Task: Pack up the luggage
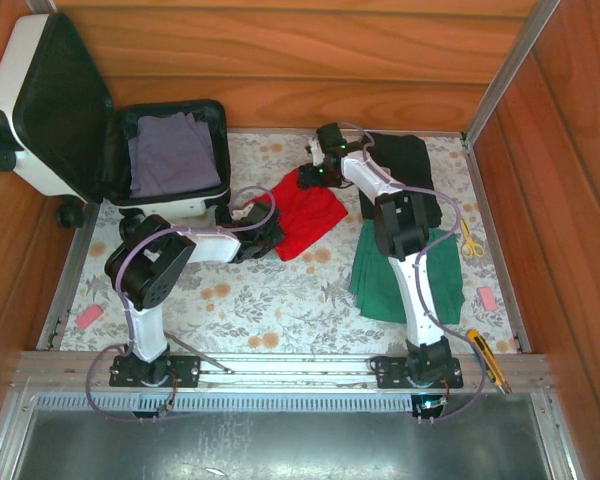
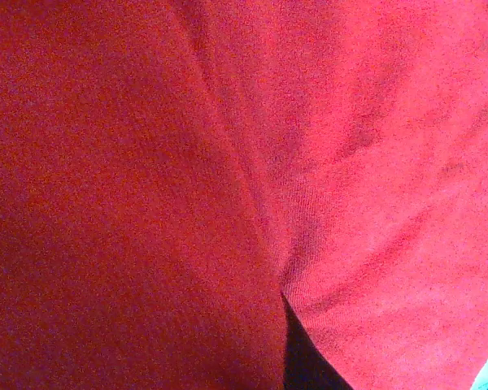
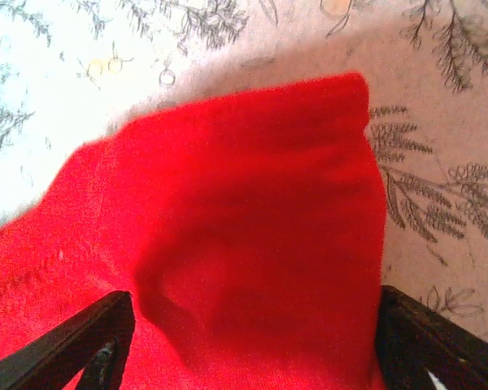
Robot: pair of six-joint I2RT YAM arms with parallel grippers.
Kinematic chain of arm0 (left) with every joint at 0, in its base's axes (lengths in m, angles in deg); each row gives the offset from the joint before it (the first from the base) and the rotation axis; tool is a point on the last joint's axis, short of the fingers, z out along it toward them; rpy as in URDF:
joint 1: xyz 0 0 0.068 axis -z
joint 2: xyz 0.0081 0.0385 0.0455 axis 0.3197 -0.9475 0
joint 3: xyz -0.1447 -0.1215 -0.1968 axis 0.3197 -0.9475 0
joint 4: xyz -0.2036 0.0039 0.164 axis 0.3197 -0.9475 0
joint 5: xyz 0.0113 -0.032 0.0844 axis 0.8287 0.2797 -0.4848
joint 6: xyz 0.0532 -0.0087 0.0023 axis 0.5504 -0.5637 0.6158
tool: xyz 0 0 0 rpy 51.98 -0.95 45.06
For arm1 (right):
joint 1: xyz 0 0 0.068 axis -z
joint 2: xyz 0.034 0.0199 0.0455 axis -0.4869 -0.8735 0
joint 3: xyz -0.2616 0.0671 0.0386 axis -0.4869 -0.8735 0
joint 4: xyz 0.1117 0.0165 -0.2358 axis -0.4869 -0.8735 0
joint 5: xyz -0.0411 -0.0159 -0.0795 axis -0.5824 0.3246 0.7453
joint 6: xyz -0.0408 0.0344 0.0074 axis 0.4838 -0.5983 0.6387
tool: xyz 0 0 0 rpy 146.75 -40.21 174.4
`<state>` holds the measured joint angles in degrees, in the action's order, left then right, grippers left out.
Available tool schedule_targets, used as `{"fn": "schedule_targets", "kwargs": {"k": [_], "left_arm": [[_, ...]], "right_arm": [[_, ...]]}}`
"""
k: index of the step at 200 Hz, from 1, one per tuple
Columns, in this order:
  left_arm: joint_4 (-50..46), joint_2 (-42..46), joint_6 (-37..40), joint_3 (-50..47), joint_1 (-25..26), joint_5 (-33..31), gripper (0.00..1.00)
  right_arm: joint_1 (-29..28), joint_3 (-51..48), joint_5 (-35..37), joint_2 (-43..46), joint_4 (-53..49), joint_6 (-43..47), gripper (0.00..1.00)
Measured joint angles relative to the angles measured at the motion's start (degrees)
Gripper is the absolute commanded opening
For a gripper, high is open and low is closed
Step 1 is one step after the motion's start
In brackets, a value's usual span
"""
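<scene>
— Where does the luggage (image 1: 20,110) stand?

— At the far left corner of the table (image 1: 280,310). It is open, with its lid propped against the wooden wall and a folded purple garment (image 1: 170,155) already in its tray.

— And the step in hand?

— The red garment (image 1: 310,215), I'd judge. It lies crumpled just beside the luggage, off the tray's side. The left gripper (image 1: 265,235) sits at the cloth's edge nearest the luggage, fingers closed down tight. Seen from its wrist the cloth is very close up, so I cannot tell whether a fold is actually pinched. The right gripper (image 3: 252,349) is at the edge nearest the back wall. Its fingers (image 3: 73,345) are spread wide with a hump of cloth between them, not closed on it.

— Next move?

— Probably the right fingers close on that hump. Then both arms lift together and carry the cloth over the tray onto the purple garment, clear of the rim.

— Anything unclear?

— Whether the left fingers hold anything. Farther from the luggage, a black garment (image 1: 405,160) and a green garment (image 1: 380,280) lie partly under the right arm, so their outlines are hard to read.
</scene>
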<state>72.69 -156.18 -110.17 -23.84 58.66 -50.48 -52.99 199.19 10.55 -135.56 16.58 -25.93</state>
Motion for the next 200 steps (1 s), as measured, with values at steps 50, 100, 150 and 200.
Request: {"fn": "schedule_targets", "kwargs": {"k": [50, 100, 150, 200], "left_arm": [[1.9, 0.0, -2.4, -0.8, -0.4, 1.5, 0.0], [4.5, -0.5, -4.3, -1.4, -1.2, 4.5, 0.0], [5.9, -0.7, -4.9, -1.7, -1.7, 6.4, 0.0], [5.6, 0.4, -4.3, -2.1, -1.7, 6.6, 0.0]], "right_arm": [[-2.8, 6.8, 7.3, -3.9, -3.0, 1.7, 0.53], [-4.0, 8.2, 8.7, -4.4, -4.4, 2.0, 0.14], [-5.2, 8.8, 9.1, -4.4, -4.7, 3.3, 0.0], [-9.4, 6.8, 15.8, -2.8, -1.0, 10.7, 0.0]]}}
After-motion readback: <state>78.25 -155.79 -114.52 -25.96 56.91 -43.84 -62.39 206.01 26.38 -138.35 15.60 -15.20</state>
